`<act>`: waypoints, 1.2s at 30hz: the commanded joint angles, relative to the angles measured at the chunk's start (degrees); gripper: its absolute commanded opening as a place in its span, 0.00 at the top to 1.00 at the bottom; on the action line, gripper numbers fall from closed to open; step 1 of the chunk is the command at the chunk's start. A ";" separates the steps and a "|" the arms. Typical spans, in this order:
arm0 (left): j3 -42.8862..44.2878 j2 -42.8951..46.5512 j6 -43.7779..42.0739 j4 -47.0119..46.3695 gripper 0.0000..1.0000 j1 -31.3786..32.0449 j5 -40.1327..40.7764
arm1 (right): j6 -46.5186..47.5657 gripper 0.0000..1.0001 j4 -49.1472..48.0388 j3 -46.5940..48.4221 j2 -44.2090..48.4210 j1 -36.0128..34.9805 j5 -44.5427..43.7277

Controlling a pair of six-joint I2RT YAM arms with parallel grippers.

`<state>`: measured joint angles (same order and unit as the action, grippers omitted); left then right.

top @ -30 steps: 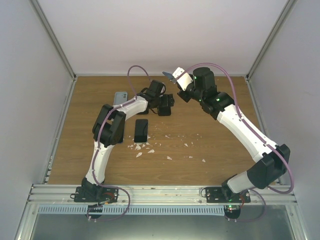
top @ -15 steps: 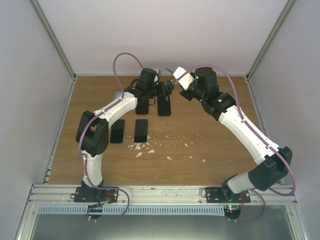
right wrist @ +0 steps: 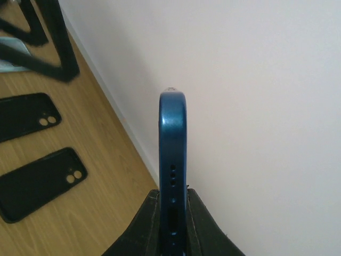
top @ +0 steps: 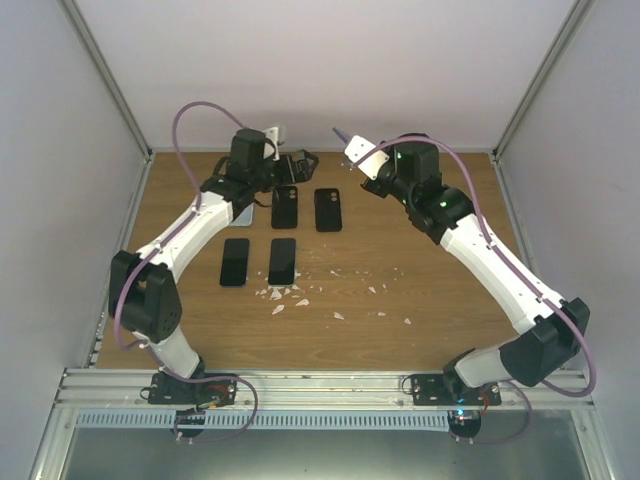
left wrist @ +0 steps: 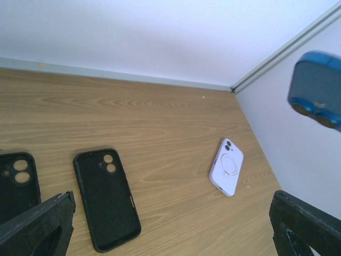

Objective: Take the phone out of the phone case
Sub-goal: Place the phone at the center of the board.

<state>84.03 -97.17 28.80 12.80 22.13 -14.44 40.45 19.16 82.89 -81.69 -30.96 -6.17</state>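
Blue slab-shaped phone (top: 342,133), seen overhead, hangs above the far edge of the wooden bench (top: 420,290), pinched in the right gripper (top: 351,143); left gripper (top: 303,162) stands apart. Left wrist: its fingers (left wrist: 37,224) gape wide, empty. Right wrist: grip clamps one end only; a tug could lever the phone loose and drop it.

White chips (top: 278,309) scattered mid wooden table (top: 420,340); white walls (top: 300,70) around.

Bright, even, soft light; near objects slightly blurred.
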 commanded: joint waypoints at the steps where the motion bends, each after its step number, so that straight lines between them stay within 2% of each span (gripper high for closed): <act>1: -3.77 5.58 1.54 -6.32 0.01 -4.61 -9.91 | 7.79 0.99 -7.86 -3.08 3.05 -0.48 -2.50; 5: -7.73 8.62 6.06 -10.39 0.01 -9.69 -20.26 | 13.60 1.00 -13.82 -7.93 6.10 -1.38 -4.23; 8: -9.53 10.20 8.65 -13.48 0.01 -12.65 -27.14 | 20.26 0.99 -21.90 -13.97 9.31 -2.46 -5.97; 14: -9.30 11.50 10.63 -18.48 0.01 -13.71 -38.17 | 34.51 0.99 -41.04 -25.99 14.36 -6.01 -8.35; 18: -10.21 11.90 13.54 -22.49 0.01 -13.69 -43.45 | 40.55 1.00 -51.01 -31.63 16.19 -8.59 -8.90; 23: -10.74 11.87 17.37 -25.13 0.02 -13.52 -46.71 | 47.47 0.99 -60.24 -37.00 17.28 -10.87 -8.89; 26: -11.84 11.44 21.58 -28.01 0.06 -13.38 -48.41 | 51.73 0.99 -65.60 -39.49 16.90 -11.58 -8.45; 36: -12.01 9.03 26.08 -33.64 0.23 -9.21 -48.63 | 57.26 1.00 -69.57 -41.01 15.64 -13.32 -7.89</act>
<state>71.92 -86.91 52.49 -14.83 11.14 -61.91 94.00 -40.93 42.13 -66.37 -43.07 -14.33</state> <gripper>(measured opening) 0.800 0.081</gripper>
